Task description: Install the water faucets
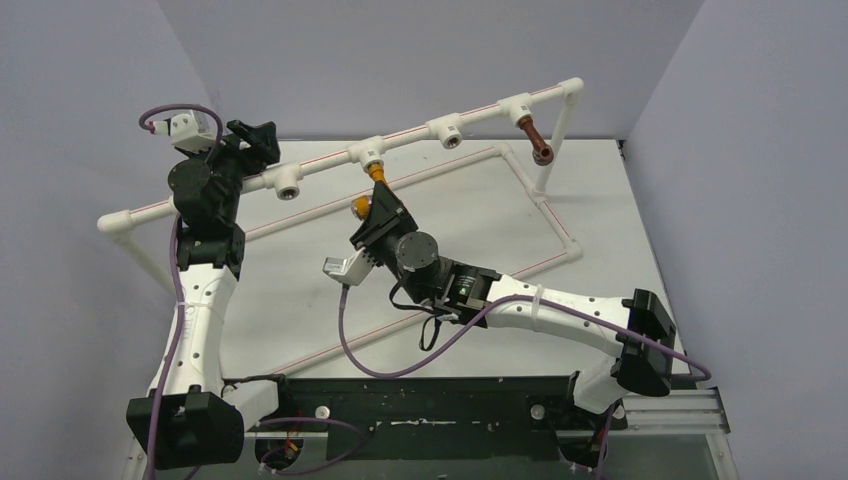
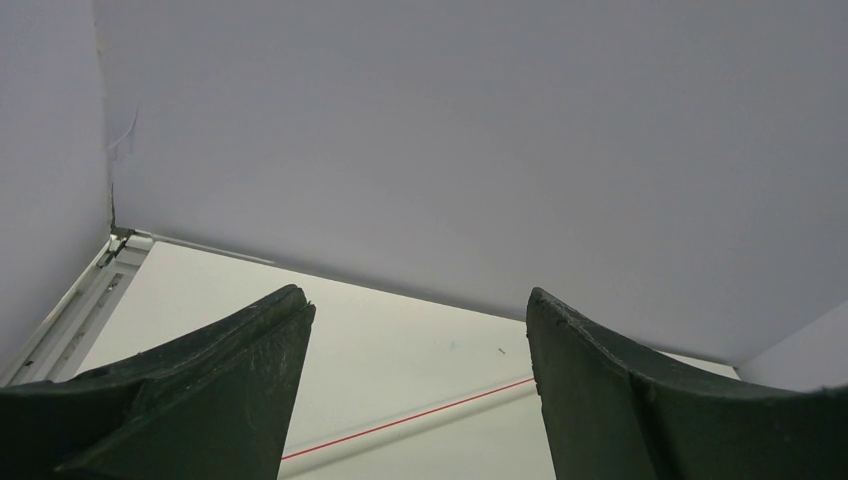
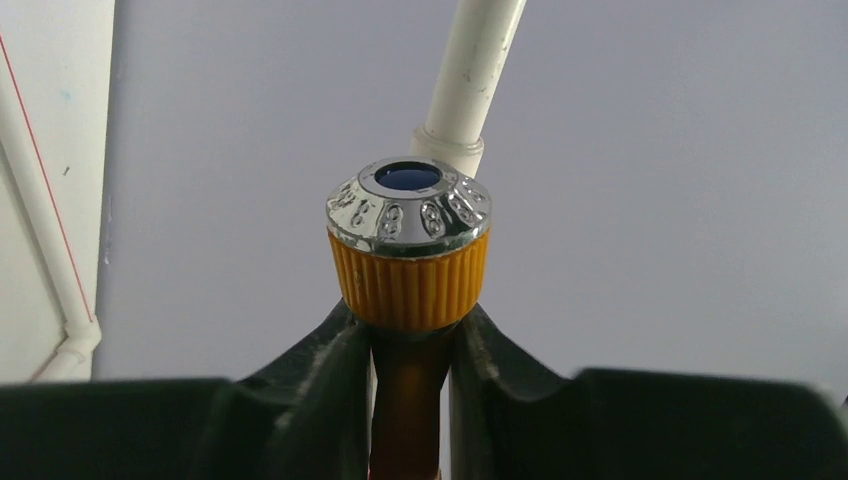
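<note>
Right pincer (image 3: 411,330) clamped on neck of orange-yellow faucet (image 3: 410,275), just under ribbed collar; silver end sticks out past fingertips. Top view: faucet's other end sits at second socket from left (image 1: 370,155) on white pipe frame (image 1: 320,170); how deep it sits, cannot tell. Dark reddish-brown faucet (image 1: 533,137) hangs from rightmost socket (image 1: 520,105), spout down. Left pincer (image 2: 420,320) apart, nothing between fingers, raised near left stretch of frame; contact with pipe not discernible. Frame stands on pale bench (image 1: 480,220).
</note>
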Controlling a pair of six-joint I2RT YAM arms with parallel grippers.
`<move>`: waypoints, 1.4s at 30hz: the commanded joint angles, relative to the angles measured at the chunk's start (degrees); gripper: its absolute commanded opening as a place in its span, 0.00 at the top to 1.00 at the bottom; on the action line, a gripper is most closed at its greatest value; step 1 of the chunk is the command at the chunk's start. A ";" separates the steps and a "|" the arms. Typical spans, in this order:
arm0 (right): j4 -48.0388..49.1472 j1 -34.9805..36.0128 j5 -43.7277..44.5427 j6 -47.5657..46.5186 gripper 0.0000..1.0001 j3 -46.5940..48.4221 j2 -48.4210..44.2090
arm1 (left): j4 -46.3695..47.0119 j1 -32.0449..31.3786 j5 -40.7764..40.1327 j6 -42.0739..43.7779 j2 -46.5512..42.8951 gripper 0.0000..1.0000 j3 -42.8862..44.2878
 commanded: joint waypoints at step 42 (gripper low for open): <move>11.21 -6.70 6.06 177.58 1.00 -9.66 -8.13 | -24.87 -0.39 3.50 0.54 6.12 0.24 -7.62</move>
